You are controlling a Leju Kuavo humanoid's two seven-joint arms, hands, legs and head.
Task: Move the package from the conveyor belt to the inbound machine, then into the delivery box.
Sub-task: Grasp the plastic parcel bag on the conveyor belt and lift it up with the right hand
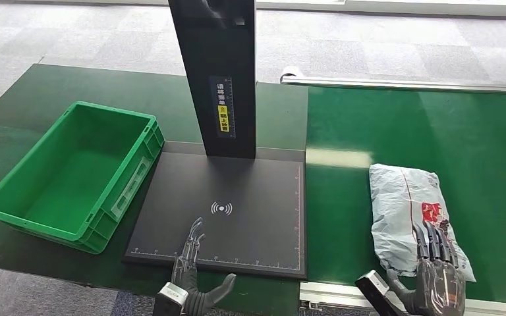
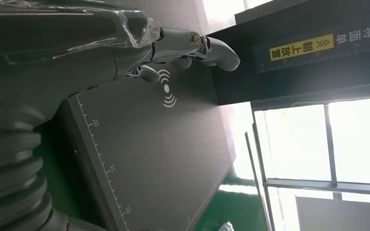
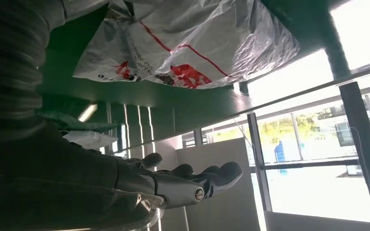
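The top of the black post [image 1: 214, 72] on the scanner is cut off at the far edge of the head view, and the small print on its yellow label [image 1: 224, 120] is too fine to read. Both arms come in at the near edge with only the wrists and hands showing. The near end of the package [image 1: 408, 214] is partly hidden behind the right hand [image 1: 437, 273].

The package, a crumpled grey plastic bag with red print, lies on the green belt [image 1: 435, 125] to the right of the scanner, near the belt's near edge. The right hand is at the bag's near end, its fingers stretched out and apart over the bag; whether they touch it I cannot tell. In the right wrist view the fingers [image 3: 207, 175] are spread with nothing between them and the bag [image 3: 192, 38] lies apart from them.

The left hand [image 1: 194, 270] hovers over the near edge of the black scanner plate [image 1: 237, 191], fingers straight and apart, holding nothing, just near of the white wireless mark [image 1: 221, 209].

The green crate [image 1: 72, 171] stands to the left of the plate, just beside it, with nothing inside
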